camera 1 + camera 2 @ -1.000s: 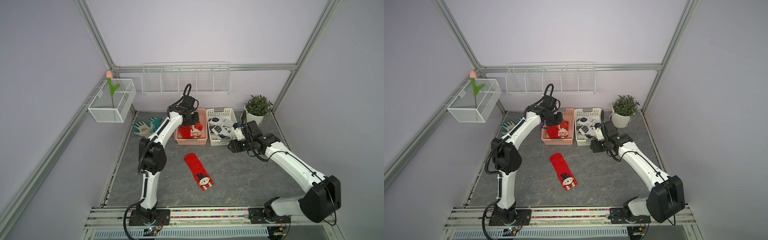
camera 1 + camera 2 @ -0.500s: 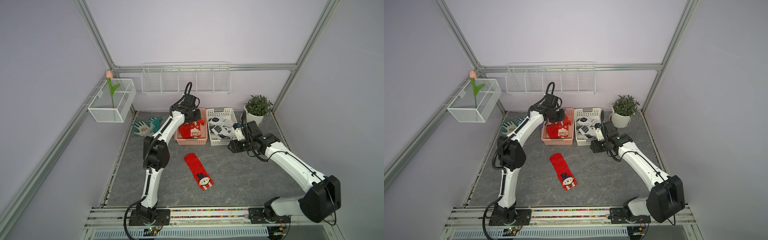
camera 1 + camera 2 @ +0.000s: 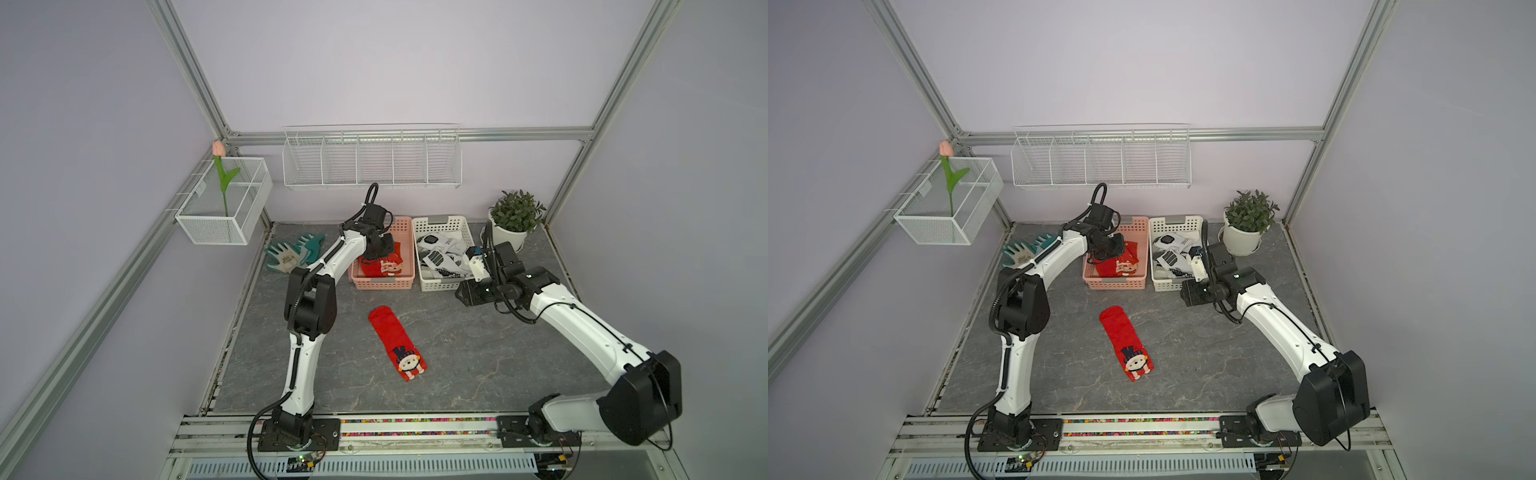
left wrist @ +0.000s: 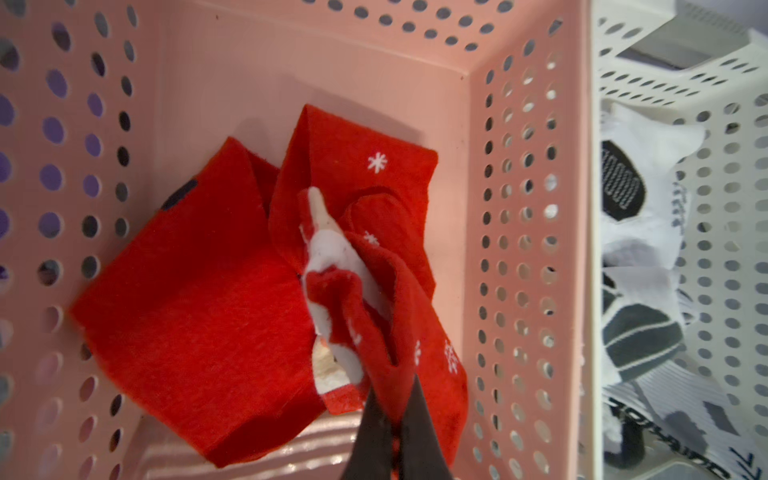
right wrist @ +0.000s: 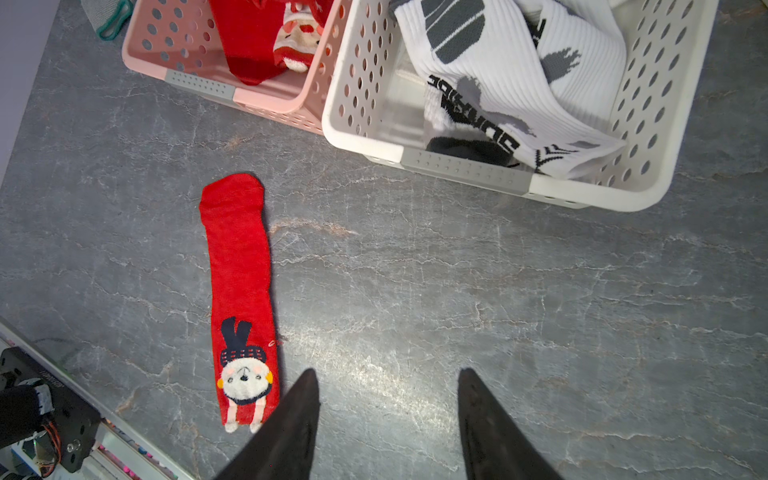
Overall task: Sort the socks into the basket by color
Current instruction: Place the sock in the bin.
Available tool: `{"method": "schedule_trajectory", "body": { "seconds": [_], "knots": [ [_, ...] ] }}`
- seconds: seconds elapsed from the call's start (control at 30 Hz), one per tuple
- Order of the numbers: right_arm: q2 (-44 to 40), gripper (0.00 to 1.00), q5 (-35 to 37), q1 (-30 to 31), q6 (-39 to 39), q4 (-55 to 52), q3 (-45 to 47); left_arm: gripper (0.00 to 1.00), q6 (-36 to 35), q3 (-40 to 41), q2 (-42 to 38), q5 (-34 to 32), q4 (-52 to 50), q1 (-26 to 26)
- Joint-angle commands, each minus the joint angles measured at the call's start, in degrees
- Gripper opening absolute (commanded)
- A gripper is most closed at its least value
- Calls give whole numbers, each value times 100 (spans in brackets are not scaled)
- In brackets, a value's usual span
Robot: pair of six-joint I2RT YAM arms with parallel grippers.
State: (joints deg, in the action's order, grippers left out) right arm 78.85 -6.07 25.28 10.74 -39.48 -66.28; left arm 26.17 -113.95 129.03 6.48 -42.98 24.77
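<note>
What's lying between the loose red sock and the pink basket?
Nothing; only bare grey tabletop separates red sock and pink basket, seen in the right wrist view.

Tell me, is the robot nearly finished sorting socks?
Nearly. White socks lie in the white basket, a folded red sock in the pink basket. The left gripper pinches a snowflake sock there. One long red sock waits on the table; right gripper open.

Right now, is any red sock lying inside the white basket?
No, the white basket holds only white socks with dark prints; the red socks are in the pink basket, a loose red sock lies on the table.
</note>
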Motion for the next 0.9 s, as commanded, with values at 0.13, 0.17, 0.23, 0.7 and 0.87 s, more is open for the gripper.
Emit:
{"method": "schedule_trajectory", "body": {
  "seconds": [0.13, 0.17, 0.23, 0.7, 0.87],
  "knots": [
    [-22, 56, -96, 40, 59, 37, -7, 2, 63, 429, -405, -133, 147, -148],
    [-3, 56, -97, 40, 60, 40, -14, 2, 72, 543, -484, -159, 171, -177],
    [8, 56, -105, 35, 59, 46, -33, 2, 91, 740, -620, -205, 215, -200],
    [22, 56, -144, 100, 90, 63, -113, 27, 73, 1318, -1068, -461, 176, -241],
    [25, 56, -141, 126, 99, 63, -120, 31, 111, 1452, -1169, -465, 211, -245]
  ]
}}
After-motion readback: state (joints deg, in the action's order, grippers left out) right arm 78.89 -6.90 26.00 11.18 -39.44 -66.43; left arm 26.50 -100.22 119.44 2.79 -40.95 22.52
